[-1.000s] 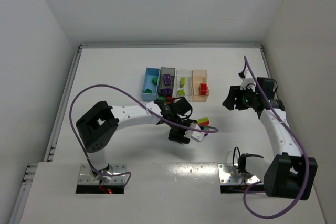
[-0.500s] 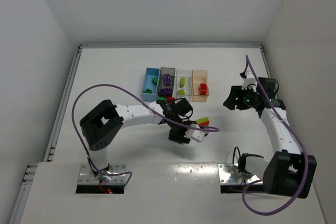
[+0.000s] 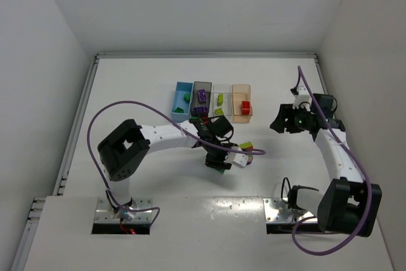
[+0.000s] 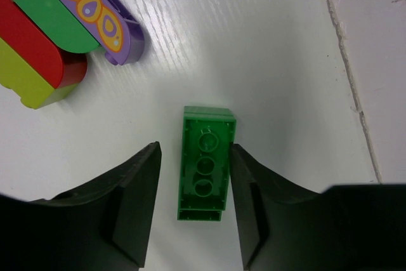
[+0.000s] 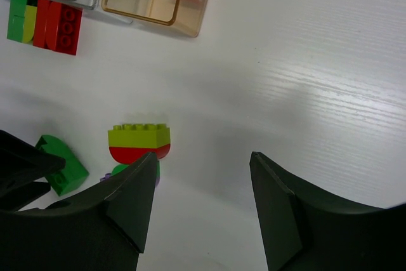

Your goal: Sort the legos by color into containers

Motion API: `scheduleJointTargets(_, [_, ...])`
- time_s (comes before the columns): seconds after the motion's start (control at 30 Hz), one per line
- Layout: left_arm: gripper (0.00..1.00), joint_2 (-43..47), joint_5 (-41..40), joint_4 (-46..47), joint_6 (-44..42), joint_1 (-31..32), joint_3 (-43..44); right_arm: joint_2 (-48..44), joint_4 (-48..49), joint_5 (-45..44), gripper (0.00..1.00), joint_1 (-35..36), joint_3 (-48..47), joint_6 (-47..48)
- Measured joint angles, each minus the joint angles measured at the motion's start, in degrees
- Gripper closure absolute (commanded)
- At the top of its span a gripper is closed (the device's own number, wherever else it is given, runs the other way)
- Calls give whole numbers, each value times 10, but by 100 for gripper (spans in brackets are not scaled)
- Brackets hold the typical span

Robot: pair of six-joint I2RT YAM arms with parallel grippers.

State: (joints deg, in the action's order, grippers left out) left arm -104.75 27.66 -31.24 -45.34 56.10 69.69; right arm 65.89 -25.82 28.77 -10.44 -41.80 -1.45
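Containers line up at upper centre of the overhead view: blue bin (image 3: 182, 101) holding a green lego (image 3: 186, 97), dark grey bin (image 3: 202, 87) a purple lego (image 3: 202, 96), clear bin (image 3: 221, 89) a yellow-green lego (image 3: 219, 99), tan-orange bin (image 3: 241, 89) a red lego (image 3: 245, 106). Left gripper (image 3: 217, 164) reaches down at lower centre; right gripper (image 3: 278, 122) hovers at right.

Left wrist view: spread black fingers (image 4: 127, 207) flank a glossy green brick (image 4: 204, 163) lying hollow side up at centre frame on the white table (image 4: 254, 42).

Right wrist view: fingers (image 5: 127, 201) are spread over bare table.
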Motion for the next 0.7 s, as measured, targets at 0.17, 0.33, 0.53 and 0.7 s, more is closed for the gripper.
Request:
scheduleJointTargets(0.17, [41, -2, 0, 0, 1, 0, 0, 9, 0, 0, 39, -3, 0, 0])
scheduleJointTargets(0.33, [41, -2, 0, 0, 0, 0, 0, 12, 0, 2, 39, -3, 0, 0])
scheduleJointTargets(0.53, [41, -2, 0, 0, -1, 0, 0, 15, 0, 5, 39, -3, 0, 0])
scheduleJointTargets(0.7, [41, -1, 0, 1, -1, -3, 0, 15, 0, 11, 39, -3, 0, 0])
